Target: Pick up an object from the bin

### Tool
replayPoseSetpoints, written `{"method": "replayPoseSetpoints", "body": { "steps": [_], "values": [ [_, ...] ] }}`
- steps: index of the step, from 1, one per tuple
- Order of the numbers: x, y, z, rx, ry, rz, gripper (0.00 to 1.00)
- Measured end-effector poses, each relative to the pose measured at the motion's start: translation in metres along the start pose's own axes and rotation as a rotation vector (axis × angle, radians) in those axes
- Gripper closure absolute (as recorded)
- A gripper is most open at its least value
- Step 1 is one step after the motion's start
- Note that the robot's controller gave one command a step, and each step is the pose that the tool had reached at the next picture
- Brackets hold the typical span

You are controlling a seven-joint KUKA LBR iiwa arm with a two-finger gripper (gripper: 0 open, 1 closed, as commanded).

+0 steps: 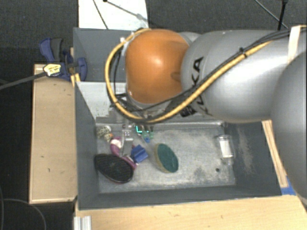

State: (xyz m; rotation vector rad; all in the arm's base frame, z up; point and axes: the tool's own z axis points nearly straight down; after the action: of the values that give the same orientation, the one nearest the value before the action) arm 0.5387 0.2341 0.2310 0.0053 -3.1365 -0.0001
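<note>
The hand (pixel 128 139) is hanging low at the bin's (pixel 199 176) nine o'clock side, over a pink piece (pixel 116 149) and small blue block (pixel 139 153), nothing lifted yet; whether it is clenched I cannot tell.

One overhead camera looks obliquely into the bin (pixel 201 169).

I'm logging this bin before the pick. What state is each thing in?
Gripper: down in the bin, over the pink piece.
Pink piece: lying against the black oval.
Black oval: lying flat.
Blue piece: lying loose.
Green disc: lying flat, apart.
White cylinder: on its side, alone.
</note>
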Motion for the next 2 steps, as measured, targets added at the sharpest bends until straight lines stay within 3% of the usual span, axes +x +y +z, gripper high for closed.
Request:
{"method": "replayPoseSetpoints", "body": {
  "steps": [1,2],
  "values": [
    [0.048,0.019,0.165,0.000,0.000,-0.104,0.00],
    [0.026,0.011,0.130,-0.003,-0.009,0.088,0.00]
  ]
}}
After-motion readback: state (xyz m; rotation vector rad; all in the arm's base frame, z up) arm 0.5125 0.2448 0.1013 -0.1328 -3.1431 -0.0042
